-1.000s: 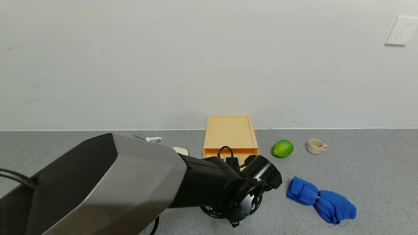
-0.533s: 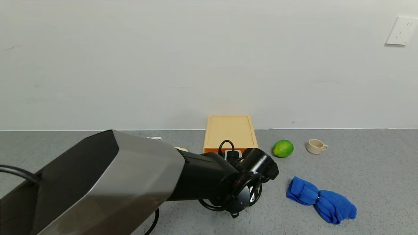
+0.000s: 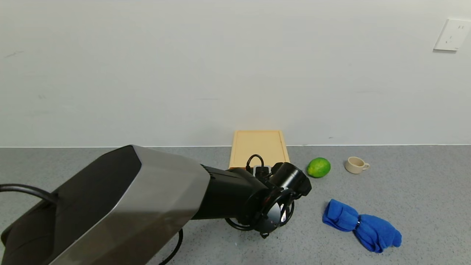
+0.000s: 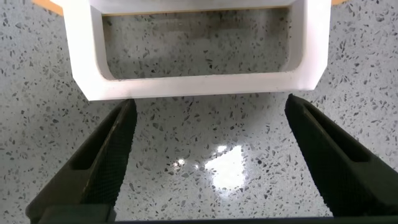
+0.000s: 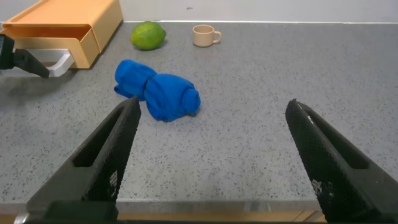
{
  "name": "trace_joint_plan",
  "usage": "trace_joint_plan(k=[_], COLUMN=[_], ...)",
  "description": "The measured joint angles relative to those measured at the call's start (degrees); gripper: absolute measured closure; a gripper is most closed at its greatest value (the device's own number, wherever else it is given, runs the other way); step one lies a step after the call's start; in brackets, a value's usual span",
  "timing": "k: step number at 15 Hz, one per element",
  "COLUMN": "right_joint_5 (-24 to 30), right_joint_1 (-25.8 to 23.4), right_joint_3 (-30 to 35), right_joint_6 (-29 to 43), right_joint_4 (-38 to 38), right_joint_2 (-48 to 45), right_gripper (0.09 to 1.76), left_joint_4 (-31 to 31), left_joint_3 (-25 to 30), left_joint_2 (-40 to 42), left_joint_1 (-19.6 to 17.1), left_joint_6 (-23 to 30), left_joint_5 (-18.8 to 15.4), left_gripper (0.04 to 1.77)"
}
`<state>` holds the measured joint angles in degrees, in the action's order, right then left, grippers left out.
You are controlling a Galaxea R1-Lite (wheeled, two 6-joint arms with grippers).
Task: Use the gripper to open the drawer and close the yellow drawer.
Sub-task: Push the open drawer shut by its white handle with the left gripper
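The flat pale yellow-tan plastic drawer (image 3: 258, 147) sits on the grey speckled desk (image 3: 404, 191) against the white wall, its white rectangular loop handle (image 4: 196, 53) facing the robot. The black left claw (image 4: 208, 155) hangs wide, fingers apart just in front of the handle, not touching it. In the head view the left arm's bulk covers the drawer front. Beside the drawer on the right lie a round green lime (image 3: 318, 167) and a small cream cup (image 3: 356, 165); a crumpled blue cloth (image 3: 361, 225) lies nearer. The right claw (image 5: 211, 155) hovers wide, well apart.
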<state>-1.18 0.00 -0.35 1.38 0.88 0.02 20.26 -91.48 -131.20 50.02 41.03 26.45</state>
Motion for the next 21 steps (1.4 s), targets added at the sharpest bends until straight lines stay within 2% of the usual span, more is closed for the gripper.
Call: trace_joint_plan(k=[8,21], right_joint_5=[-0.02,-0.02], right_joint_1=[0.0,0.0], right_joint_3=[0.0,0.0], right_joint_6=[0.02,0.02], right_joint_4=[0.0,0.0], right_joint_2=[0.0,0.0], right_gripper=[0.14,0.14], left_joint_4=[-0.09,-0.39], left_joint_3=[-1.72,-7.22], left_joint_2=[-1.13,-3.62], left_joint_1=[-0.83,-4.55], left_joint_6=[-0.82,-3.72], left_joint_5=[0.0,0.0], left_gripper=[0.09,0.09])
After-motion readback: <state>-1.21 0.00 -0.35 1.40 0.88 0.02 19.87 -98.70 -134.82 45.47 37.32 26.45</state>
